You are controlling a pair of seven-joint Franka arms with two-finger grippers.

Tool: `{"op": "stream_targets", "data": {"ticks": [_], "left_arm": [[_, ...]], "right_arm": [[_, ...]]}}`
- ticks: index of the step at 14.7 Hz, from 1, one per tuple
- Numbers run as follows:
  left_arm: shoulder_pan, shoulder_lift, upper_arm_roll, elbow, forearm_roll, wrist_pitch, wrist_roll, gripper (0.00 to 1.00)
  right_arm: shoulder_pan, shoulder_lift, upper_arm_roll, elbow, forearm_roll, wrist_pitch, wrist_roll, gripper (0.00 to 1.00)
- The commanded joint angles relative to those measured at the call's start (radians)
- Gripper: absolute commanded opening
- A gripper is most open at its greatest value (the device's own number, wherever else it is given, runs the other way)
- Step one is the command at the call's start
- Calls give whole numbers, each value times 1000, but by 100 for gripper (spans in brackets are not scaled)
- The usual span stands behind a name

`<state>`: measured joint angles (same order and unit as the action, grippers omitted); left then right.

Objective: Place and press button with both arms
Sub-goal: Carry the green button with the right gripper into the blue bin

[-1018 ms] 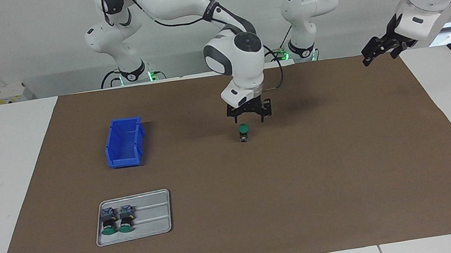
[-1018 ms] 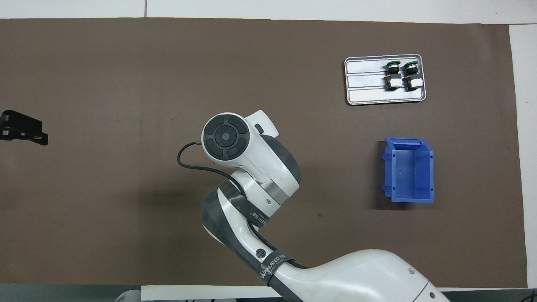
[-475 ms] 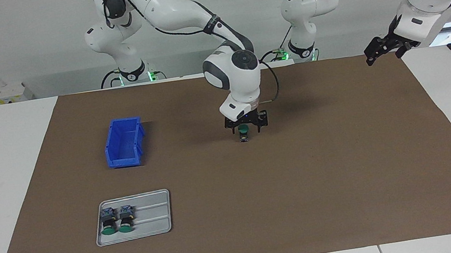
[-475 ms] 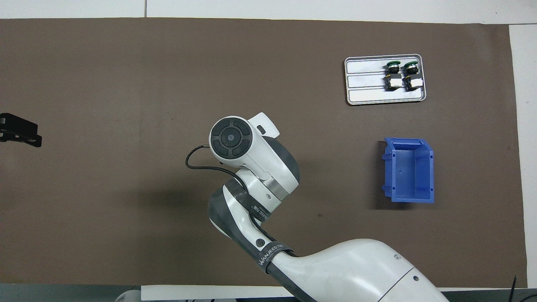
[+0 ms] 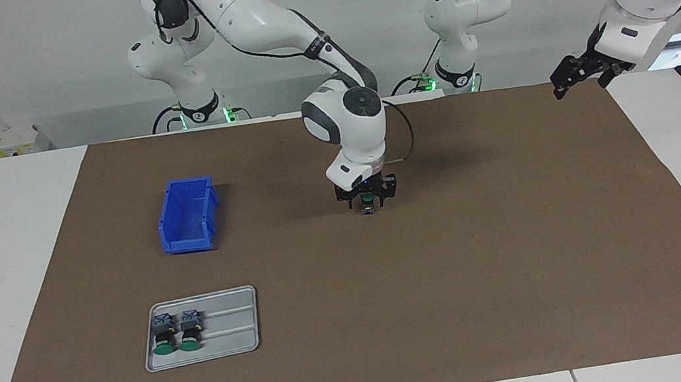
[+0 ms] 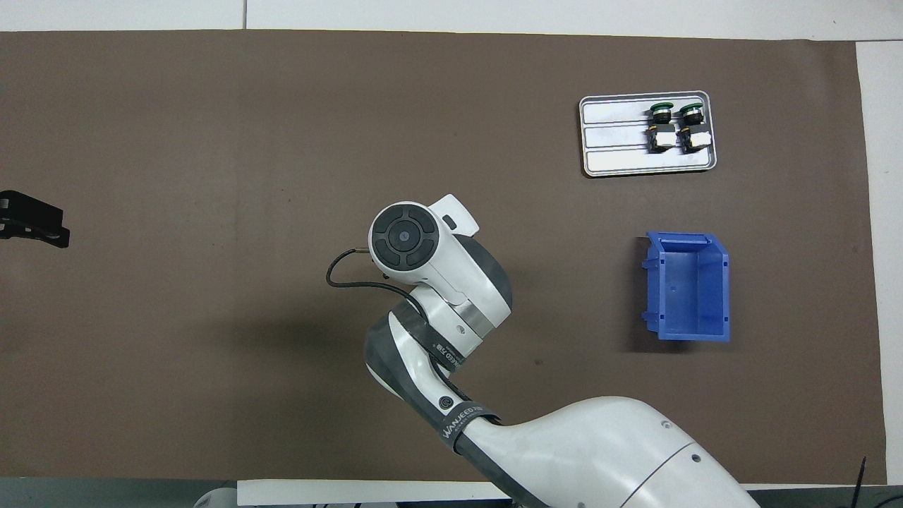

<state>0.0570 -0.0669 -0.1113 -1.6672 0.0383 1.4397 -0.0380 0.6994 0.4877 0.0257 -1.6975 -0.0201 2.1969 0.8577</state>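
1. Tray (image 5: 246,327): a grey tray lies on the brown mat (image 5: 460,281) toward the right arm's end of the table, farther from the robots than anything else on the mat. Two spare buttons (image 5: 165,337) lie in it side by side on their sides, green caps pointing away from the robots. Their terminal markings are too small to read.
2. Blue bin (image 5: 187,216): stands on the mat, nearer to the robots than the tray and apart from it. What shows of its inside is bare.
3. The button (image 5: 367,198): stands upright on the mat near the table's middle, green cap up. Only part of the cap and the base show between the fingers. In the overhead view the right arm's wrist hides it completely.
4. Right gripper (image 5: 369,204): lowered over the button, one finger on each side of the cap. The jaws are closing but not yet clenched on it. The overhead view hides the fingers.
5. Left gripper (image 5: 573,83): waits in the air over the mat's edge at the left arm's end, jaws released, carrying nothing. In the overhead view (image 6: 42,222) the frame edge cuts it off.
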Motion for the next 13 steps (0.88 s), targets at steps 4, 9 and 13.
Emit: {"op": "stream_targets", "data": {"ticks": [4, 9, 13], "left_arm": [[3, 4, 4, 14, 22, -15, -2, 100], [1, 4, 2, 14, 22, -15, 0, 100], [1, 6, 2, 14, 22, -16, -2, 100]], "right_arm": [[-20, -32, 10, -4, 5, -43, -25, 0], [-168, -193, 5, -17, 8, -215, -292, 0], [-364, -435, 5, -253, 32, -237, -613, 0]]}}
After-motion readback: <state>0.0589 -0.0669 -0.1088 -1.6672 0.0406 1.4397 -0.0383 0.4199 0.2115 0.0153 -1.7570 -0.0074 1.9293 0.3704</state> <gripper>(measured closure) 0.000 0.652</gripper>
